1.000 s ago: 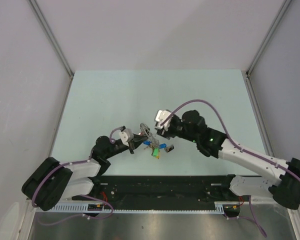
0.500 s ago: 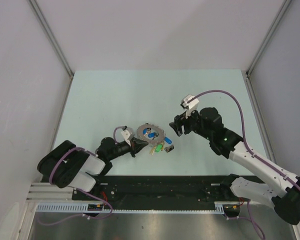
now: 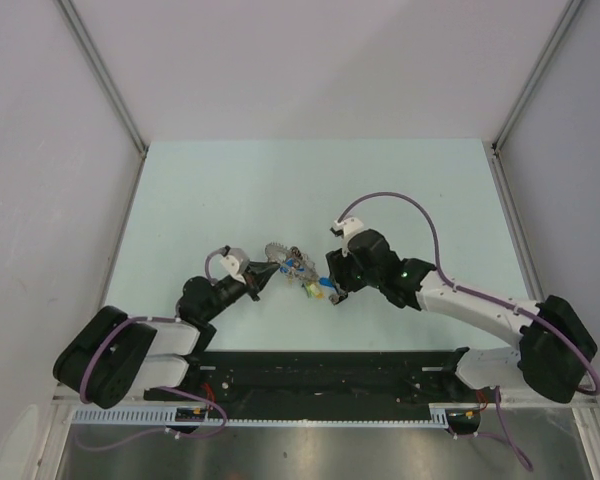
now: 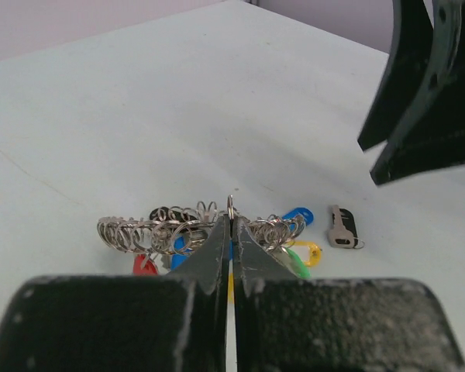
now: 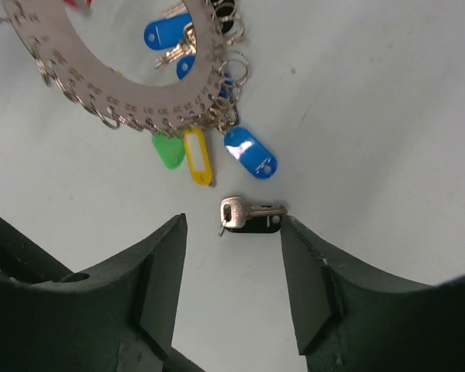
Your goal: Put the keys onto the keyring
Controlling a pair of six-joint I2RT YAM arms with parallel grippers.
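The keyring (image 5: 132, 93) is a flat silver ring band with many small split rings along its rim; it also shows in the top view (image 3: 278, 254). My left gripper (image 4: 230, 222) is shut on its near edge (image 4: 178, 229). Keys with blue (image 5: 250, 153), yellow (image 5: 195, 155) and green (image 5: 167, 150) tags hang from it. One loose silver key with a black tag (image 5: 252, 215) lies on the table beside the ring, also seen in the left wrist view (image 4: 342, 227). My right gripper (image 5: 232, 223) is open just above it, a finger on either side, empty.
The pale green table (image 3: 400, 190) is walled by white panels on three sides. The black rail (image 3: 320, 365) with the arm bases runs along the near edge. The right gripper's fingers (image 4: 418, 93) hang just right of the ring.
The right gripper has swung down from beside the ring to over the loose black-tagged key. The left gripper shifted slightly left and back, and the ring it holds has tilted.
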